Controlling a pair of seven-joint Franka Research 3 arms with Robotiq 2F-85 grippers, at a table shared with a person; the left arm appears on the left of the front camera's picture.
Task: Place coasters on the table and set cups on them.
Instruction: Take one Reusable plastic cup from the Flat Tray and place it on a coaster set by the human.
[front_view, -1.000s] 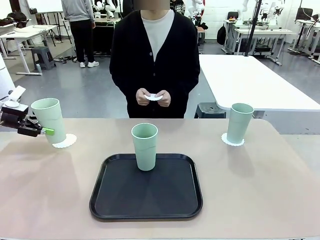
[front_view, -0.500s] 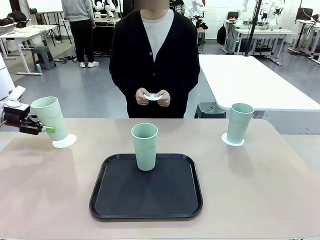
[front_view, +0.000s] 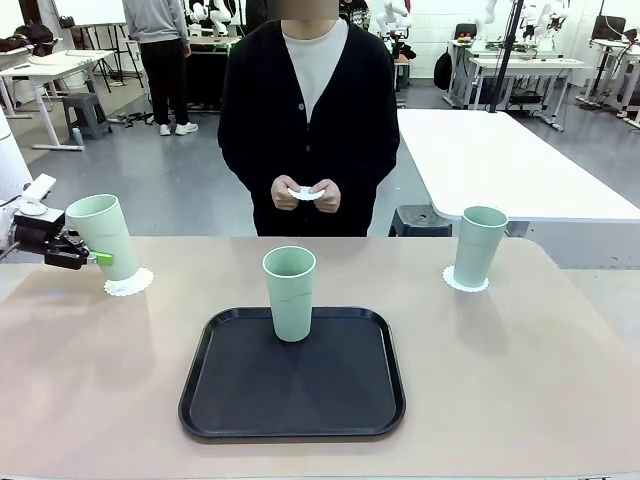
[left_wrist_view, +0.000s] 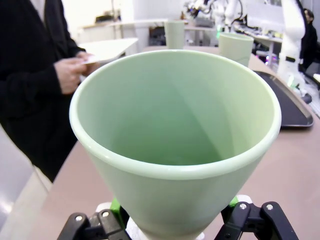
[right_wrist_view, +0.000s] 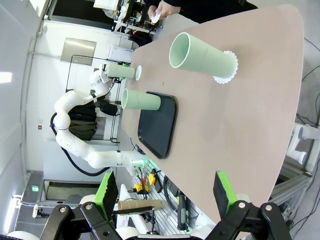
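My left gripper (front_view: 88, 257) is shut on a mint-green cup (front_view: 104, 238) at the table's far left. The cup leans slightly, its base at a white scalloped coaster (front_view: 130, 283); I cannot tell whether it rests flat. In the left wrist view this cup's (left_wrist_view: 175, 125) open mouth faces the camera between my green pads (left_wrist_view: 116, 207). A second cup (front_view: 289, 292) stands on the black tray (front_view: 300, 400). A third cup (front_view: 479, 245) stands on a coaster (front_view: 464, 282) at the far right. My right gripper (right_wrist_view: 165, 200) is open and holds nothing, well back from the table (right_wrist_view: 250, 125).
A person in a black cardigan stands at the far side and holds another coaster (front_view: 307, 193) in both hands. The tan table (front_view: 100, 380) has bare room on both sides of the tray. A white table (front_view: 500, 160) stands behind at right.
My left gripper has moved a little with the cup, which now stands more upright over its coaster. Nothing else has moved.
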